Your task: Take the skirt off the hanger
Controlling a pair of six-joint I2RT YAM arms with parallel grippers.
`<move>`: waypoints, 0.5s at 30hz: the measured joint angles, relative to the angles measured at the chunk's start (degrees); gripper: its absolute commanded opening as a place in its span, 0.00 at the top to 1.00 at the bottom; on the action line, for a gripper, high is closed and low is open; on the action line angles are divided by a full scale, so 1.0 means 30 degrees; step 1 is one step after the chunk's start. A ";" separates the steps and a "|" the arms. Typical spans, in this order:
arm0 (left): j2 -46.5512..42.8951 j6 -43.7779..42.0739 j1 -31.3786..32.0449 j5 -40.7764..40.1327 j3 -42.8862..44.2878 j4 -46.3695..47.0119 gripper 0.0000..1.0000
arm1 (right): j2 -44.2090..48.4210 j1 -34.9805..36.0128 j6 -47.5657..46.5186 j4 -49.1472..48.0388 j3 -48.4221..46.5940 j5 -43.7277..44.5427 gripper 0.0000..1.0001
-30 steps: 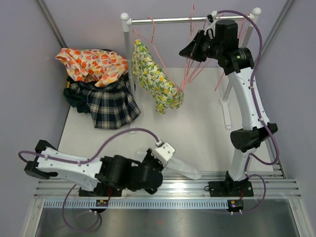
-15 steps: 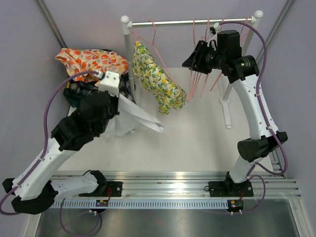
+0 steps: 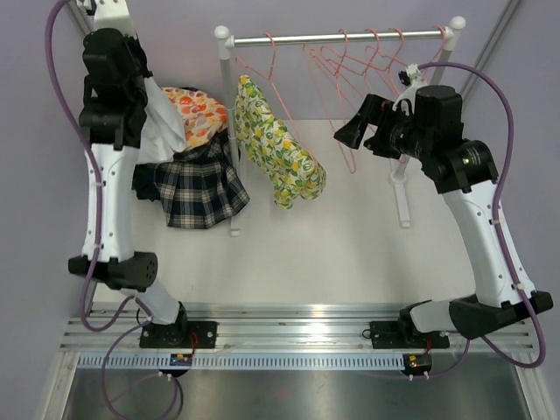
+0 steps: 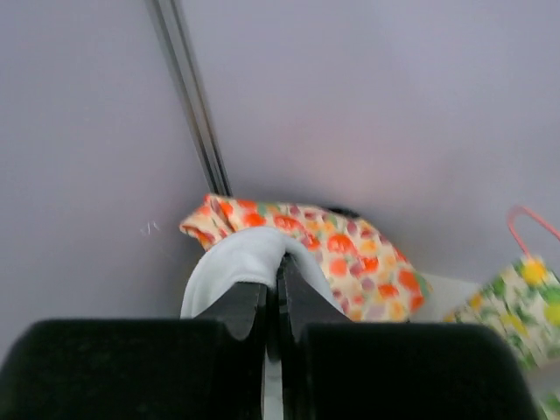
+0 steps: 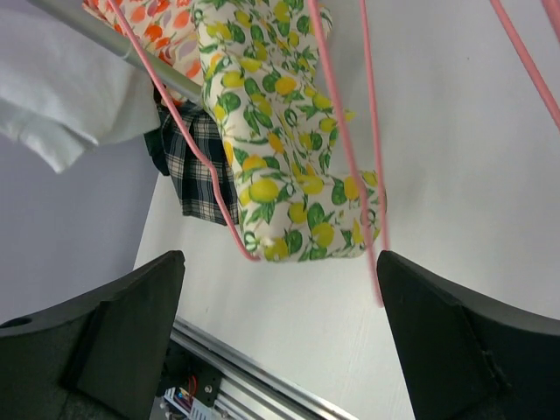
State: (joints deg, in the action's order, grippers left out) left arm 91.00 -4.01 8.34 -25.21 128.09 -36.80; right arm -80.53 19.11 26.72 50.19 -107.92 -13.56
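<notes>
The white skirt (image 4: 232, 262) is off its hanger and pinched in my closed left gripper (image 4: 273, 284), over the heap of clothes (image 4: 350, 249) ahead of my fingertips (release outstanding), while my right gripper (image 3: 352, 122) stands wide open beside the bare hangers (image 3: 337, 66).

Lilac-grey walls (image 3: 175, 35), white tabletop (image 3: 350, 254), alu rail (image 3: 297, 337) along near edge; corner strip (image 4: 192, 105) prob. metal strut.

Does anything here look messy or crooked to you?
The lemon-print white skirt dangles slanted and bunched under the left end of the silver rail instead of hanging flat. Beside it, a plaid skirt and an orange-print cloth lie in a rumpled heap. The empty pink hangers tilt at different angles.
</notes>
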 measured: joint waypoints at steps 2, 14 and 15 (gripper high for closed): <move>0.2171 0.0299 -0.1333 0.0364 0.1326 0.0925 1.00 | 0.1071 0.0000 -0.0015 -0.0284 0.1341 -0.0007 0.00; 1.1176 0.4583 -0.5158 0.3789 -0.0816 0.0437 0.01 | 0.3351 0.0007 -0.0546 -0.1727 0.3206 -0.1909 0.01; 1.1198 0.4809 -0.5071 0.3869 -0.1173 0.0146 0.01 | 0.3330 0.0007 -0.0605 -0.1909 0.3031 -0.2375 0.01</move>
State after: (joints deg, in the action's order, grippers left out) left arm 124.60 10.41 -6.87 -13.61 124.57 -36.36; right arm -70.54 19.14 24.91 44.47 -98.83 -20.69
